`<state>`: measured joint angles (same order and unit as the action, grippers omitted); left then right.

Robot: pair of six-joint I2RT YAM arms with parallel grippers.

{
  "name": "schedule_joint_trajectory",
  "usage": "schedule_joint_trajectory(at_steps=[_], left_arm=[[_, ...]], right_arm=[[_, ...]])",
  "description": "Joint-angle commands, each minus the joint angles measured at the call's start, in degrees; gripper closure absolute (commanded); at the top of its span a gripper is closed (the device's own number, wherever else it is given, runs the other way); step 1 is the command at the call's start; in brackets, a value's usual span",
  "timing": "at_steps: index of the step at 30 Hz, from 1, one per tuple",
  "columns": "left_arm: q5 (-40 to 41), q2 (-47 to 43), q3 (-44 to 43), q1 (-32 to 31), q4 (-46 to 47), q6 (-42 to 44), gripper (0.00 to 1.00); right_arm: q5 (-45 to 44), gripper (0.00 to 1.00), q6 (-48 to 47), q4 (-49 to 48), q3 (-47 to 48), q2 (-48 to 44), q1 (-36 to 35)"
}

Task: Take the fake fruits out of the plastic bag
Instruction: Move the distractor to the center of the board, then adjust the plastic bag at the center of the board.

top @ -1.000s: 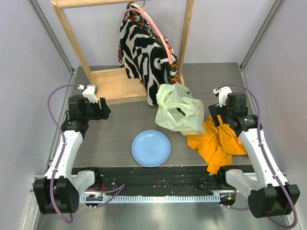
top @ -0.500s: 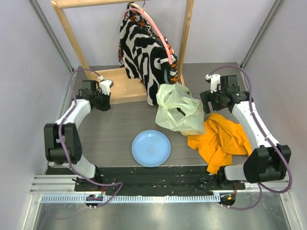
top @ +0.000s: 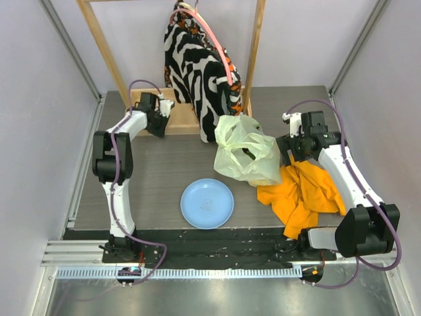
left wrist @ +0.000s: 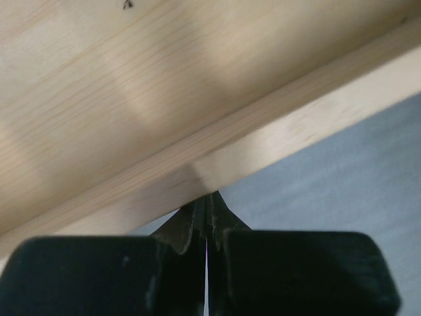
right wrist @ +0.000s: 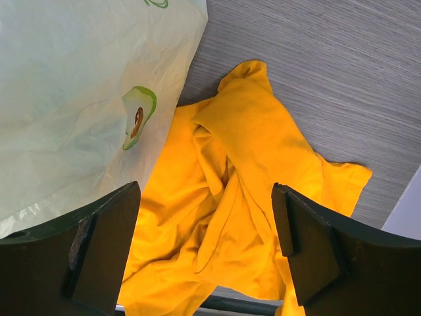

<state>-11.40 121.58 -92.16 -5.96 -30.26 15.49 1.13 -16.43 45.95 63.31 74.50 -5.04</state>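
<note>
1. Left gripper [left wrist: 207, 205]: jaws pressed together, grasping nothing, tips against the edge of the wooden rack base [left wrist: 131, 99].
2. Right gripper [right wrist: 207, 245]: jaws spread wide, empty, above the orange cloth [right wrist: 243, 164], just beside the plastic bag [top: 245, 153].
3. Plastic bag: thin, translucent, pale yellow-green, crinkled, handle loops raised. It stands on the table [top: 158, 178] between the zebra garment [top: 197, 72] and the blue plate [top: 207, 203], touching the cloth.
4. Fake fruits [top: 248, 155]: only 1 dark shape shows at the bag's mouth.
</note>
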Motion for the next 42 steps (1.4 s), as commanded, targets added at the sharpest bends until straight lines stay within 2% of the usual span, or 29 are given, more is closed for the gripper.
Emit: schedule_joint_trajectory(at_steps=[1,5,7,8,11,12,13,14,15,16,17,18,20,22,25,27,30,34,35,38,40,42], left_arm=[[4.09,6.2,-10.48,-1.25,5.03,1.04,1.0],[6.31,8.77,-15.24,-1.43,5.32,2.18,1.0],[1.93,4.65,-14.19,-0.29,1.63,1.66,1.0],[-6.36,2.11,-12.97,0.41,-3.26,0.43,1.0],[-14.25,-11.06,-1.04,2.26,-7.26,-0.28,1.0],[-15.05,-14.67,6.22,2.53,-7.36,-1.24,1.0],[-15.93,-22.45,8.81,3.05,-7.62,-1.77,1.0],[-17.33,-25.4,11.19,3.06,-9.53,-2.21,0.93],[-24.22,-28.56,13.65,3.06,-11.64,-0.39,0.84],[-28.46,-32.33,14.37,2.79,-14.88,1.89,0.72],[-31.72,-33.94,15.16,2.1,-20.57,3.13,0.55],[-32.97,-35.0,16.12,0.96,-22.37,3.93,0.45],[-32.2,-36.49,19.29,-4.31,-25.18,4.9,0.37],[-28.79,-36.59,20.79,-9.31,-24.15,4.38,0.34],[-29.38,-36.85,18.34,-11.62,-16.72,-3.31,0.34],[-29.47,-37.99,13.51,-12.23,-11.6,-7.56,0.29],[-30.0,-39.22,7.27,-13.11,-3.94,-10.56,0.24],[-36.04,-38.26,-0.38,-14.17,-5.14,-10.83,0.21],[-39.72,-37.91,-1.78,-14.34,-5.94,-12.13,0.2],[-44.66,-36.59,-4.69,-15.57,-6.3,-17.05,0.18],[-43.8,-35.19,-5.4,-18.29,-6.12,-20.58,0.17],[-36.79,-34.48,-4.79,-21.71,-5.86,-21.2,0.17]], right_arm=[[-0.86,0.11,-0.27,-0.6,0.06,-0.32,-0.06],[-0.6,0.11,-0.1,0.18,2.77,1.17,-0.06],[0.8,0.1,-1.67,2.37,4.97,1.35,0.03],[1.94,0.08,-2.72,3.6,7.51,0.92,-0.15],[7.91,0.07,-6.77,4.67,11.38,-3.91,-0.06],[12.54,0.07,-8.69,4.76,12.27,-6.01,-0.06],[14.85,0.07,-9.93,5.19,13.06,-7.16,-0.06],[17.05,0.07,-10.64,6.59,14.37,-7.7,-0.23],[18.29,0.08,-11.17,7.74,15.17,-8.05,-1.02],[19.86,0.08,-12.04,9.23,16.13,-7.62,-1.55],[20.84,0.07,-12.57,13.5,18.75,-7.18,-1.9],[22.07,0.08,-13.8,16.24,20.35,-6.48,-3.04],[24.54,0.08,-17.21,23.61,24.99,-5.33,-5.23],[22.62,0.07,-17.5,24.53,26.42,-5.94,-10.15],[21.29,0.07,-13.56,20.59,27.22,-8.23,-15.85],[21.29,0.07,-10.39,19.52,28.09,-8.14,-18.85],[22.26,0.1,-10.12,21.54,29.06,-8.49,-19.66],[23.65,0.17,-10.56,26.19,31.95,-8.59,-20.01],[25.05,0.18,-9.77,28.03,34.05,-8.23,-19.92],[33.66,0.18,-6.78,29.28,35.65,-7.35,-19.92],[37.54,0.18,-3.02,27.62,34.61,-7.26,-19.92],[39.38,0.21,-0.72,23.4,31.19,-6.74,-20.1]])
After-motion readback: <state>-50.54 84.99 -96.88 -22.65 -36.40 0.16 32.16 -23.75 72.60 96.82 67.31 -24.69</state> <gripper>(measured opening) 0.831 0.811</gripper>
